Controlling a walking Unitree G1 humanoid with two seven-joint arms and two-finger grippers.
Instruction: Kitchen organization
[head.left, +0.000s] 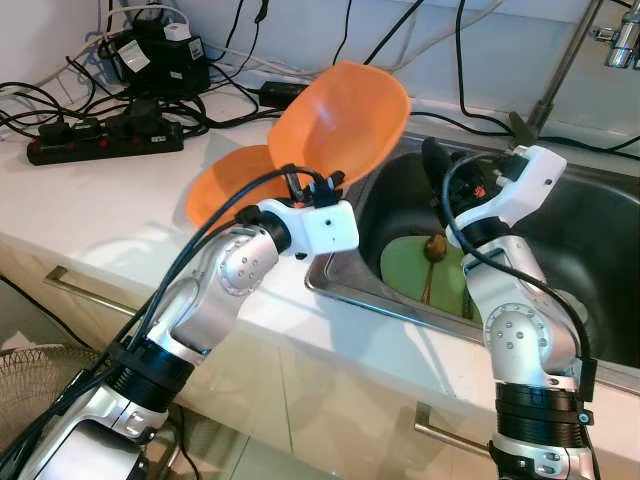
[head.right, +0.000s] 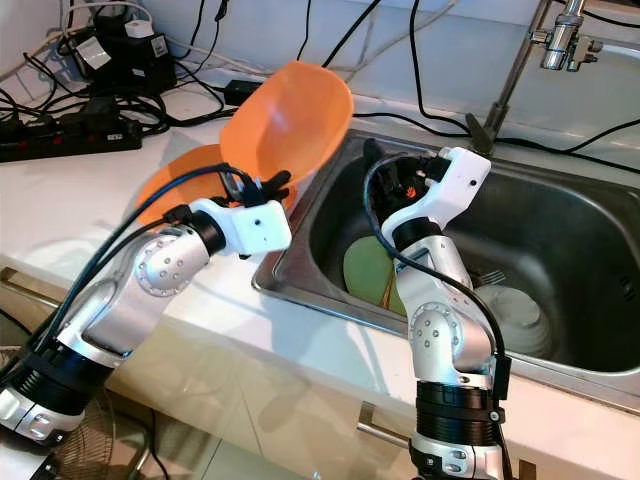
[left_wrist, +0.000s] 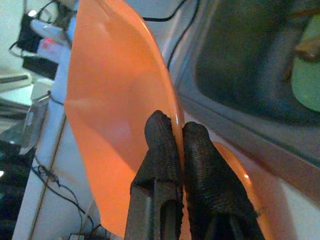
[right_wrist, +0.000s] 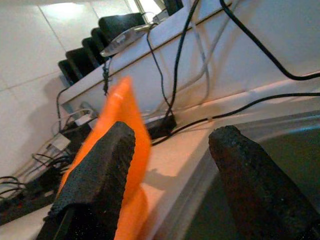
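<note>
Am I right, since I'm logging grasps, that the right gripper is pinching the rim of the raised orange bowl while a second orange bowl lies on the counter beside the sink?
Not quite: the left gripper pinches the raised orange bowl by its rim, as the left wrist view shows. The right gripper is open over the sink. The second orange bowl does lie on the counter beside the sink.

A white countertop (head.left: 90, 200) fills the left of the frame, above pale cabinet fronts with metal bar handles (head.left: 85, 290) along the bottom. A black power strip (head.left: 105, 140) and tangled cables (head.left: 60, 100) lie at the upper left against a white tiled wall (head.left: 500, 60). Lower left, a fan grille (head.left: 40, 385).
</note>
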